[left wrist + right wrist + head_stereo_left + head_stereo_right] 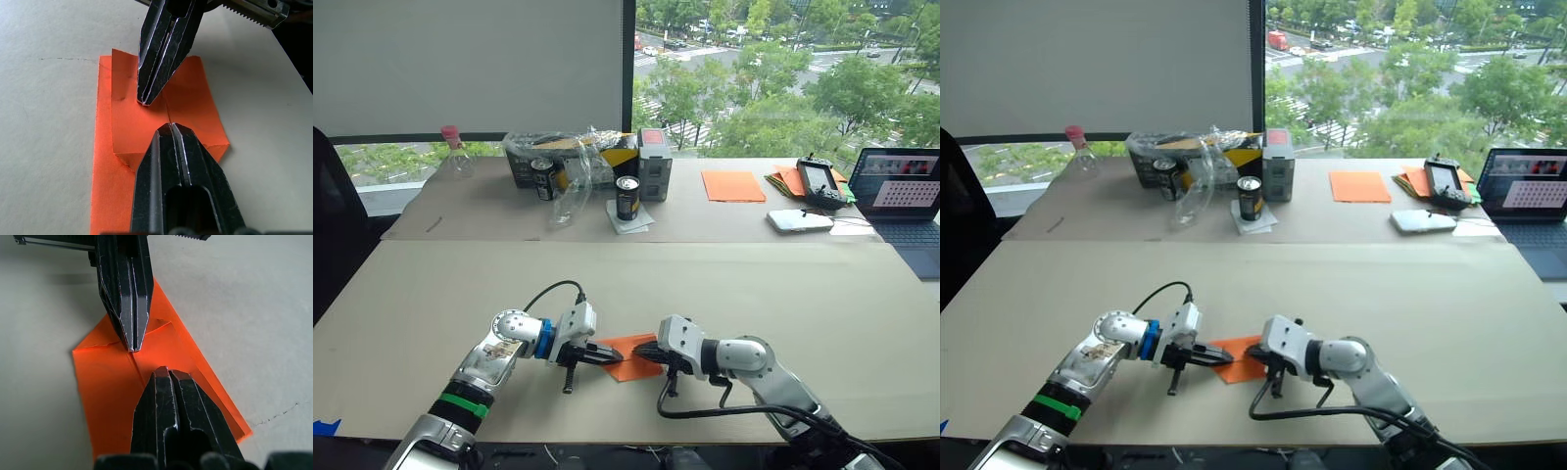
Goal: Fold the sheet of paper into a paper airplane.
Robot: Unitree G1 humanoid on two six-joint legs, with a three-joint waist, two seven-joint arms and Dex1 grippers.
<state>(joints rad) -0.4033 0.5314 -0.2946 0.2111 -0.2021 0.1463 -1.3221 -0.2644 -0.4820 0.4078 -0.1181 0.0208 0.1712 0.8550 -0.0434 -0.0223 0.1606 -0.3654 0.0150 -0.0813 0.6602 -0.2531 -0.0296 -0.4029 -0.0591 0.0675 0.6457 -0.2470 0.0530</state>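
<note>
Cans, a laptop and flat orange sheets are sitting along the table's far edge. Near its front edge, the left gripper and right gripper, each pressed together, are meeting tip to tip on the sheet of paper.

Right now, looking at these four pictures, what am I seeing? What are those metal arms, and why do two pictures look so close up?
You are seeing a humanoid robot's two arms, working at folding a paper airplane. The two wide pictures come from cameras in its head, looking down over a beige table. The two close ones come from a camera on each wrist, looking along that arm's black fingers. The left gripper and right gripper are both shut, tips pressed down on the partly folded bright orange sheet of paper, facing each other across its centre crease. Neither pinches it. On the far table are drink cans, flat orange sheets and a laptop.
</note>
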